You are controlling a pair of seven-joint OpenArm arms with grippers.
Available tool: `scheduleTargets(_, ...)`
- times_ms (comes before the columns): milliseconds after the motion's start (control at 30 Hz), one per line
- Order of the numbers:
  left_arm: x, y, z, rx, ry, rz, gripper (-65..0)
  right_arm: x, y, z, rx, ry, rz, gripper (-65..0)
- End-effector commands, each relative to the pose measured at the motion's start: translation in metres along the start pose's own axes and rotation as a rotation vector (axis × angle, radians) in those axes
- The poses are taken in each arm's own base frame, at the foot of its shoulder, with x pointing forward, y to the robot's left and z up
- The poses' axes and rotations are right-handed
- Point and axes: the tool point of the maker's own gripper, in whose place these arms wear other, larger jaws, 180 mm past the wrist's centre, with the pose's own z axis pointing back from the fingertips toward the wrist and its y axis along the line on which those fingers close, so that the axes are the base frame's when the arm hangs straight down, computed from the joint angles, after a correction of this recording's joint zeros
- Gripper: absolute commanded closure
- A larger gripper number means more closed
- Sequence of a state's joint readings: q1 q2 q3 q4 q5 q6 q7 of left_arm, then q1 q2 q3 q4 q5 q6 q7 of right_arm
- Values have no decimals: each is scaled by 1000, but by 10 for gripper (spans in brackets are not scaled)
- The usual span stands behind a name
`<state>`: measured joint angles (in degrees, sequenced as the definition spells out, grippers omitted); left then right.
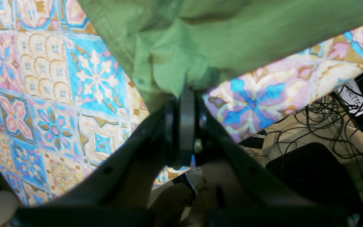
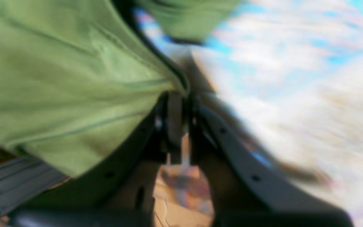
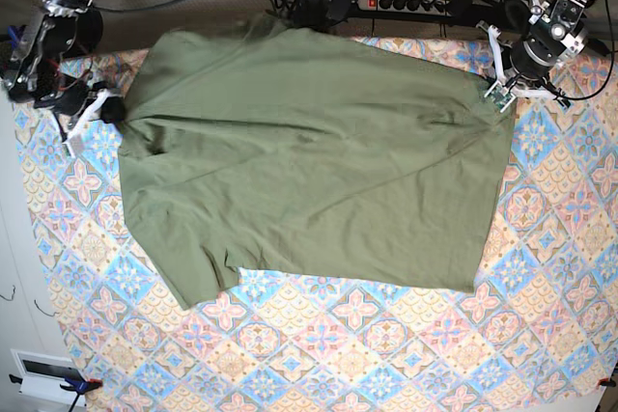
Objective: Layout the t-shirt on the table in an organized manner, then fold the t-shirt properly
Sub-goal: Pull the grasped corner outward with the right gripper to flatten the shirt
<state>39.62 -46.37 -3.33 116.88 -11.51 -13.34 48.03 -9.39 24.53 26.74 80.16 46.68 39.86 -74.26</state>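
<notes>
The t-shirt [image 3: 309, 161] lies spread across the far half of the tabletop [image 3: 386, 354], its hem toward three o'clock. At three o'clock the left claw [image 3: 502, 94] is pinched tight on a hem corner; at nine o'clock the right claw [image 3: 108, 111] is clamped on the shirt's edge.

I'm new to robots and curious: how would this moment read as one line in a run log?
stage: spreading | t-shirt: mostly flat on table | left end effector: shut on t-shirt edge | right end effector: shut on t-shirt edge | fold: not begun
</notes>
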Motion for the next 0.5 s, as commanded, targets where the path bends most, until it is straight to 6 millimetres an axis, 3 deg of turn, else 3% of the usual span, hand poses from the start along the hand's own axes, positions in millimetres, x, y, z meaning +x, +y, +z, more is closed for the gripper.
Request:
scheduleTargets(0, 7, 3, 2, 13, -24, 1, 0, 20, -7, 9, -11, -51, 18, -4)
scheduleTargets(100, 7, 0, 1, 8, -29, 13, 0, 38, -17, 13, -26, -94, 17, -4)
scheduleTargets(333, 10, -9, -1, -2, -41, 48, 0, 56, -47, 17, -135, -76, 36, -4)
scheduleTargets(467, 29, -8, -6, 14, -99, 108, 0, 75, -54, 21, -188, -106, 69, -4)
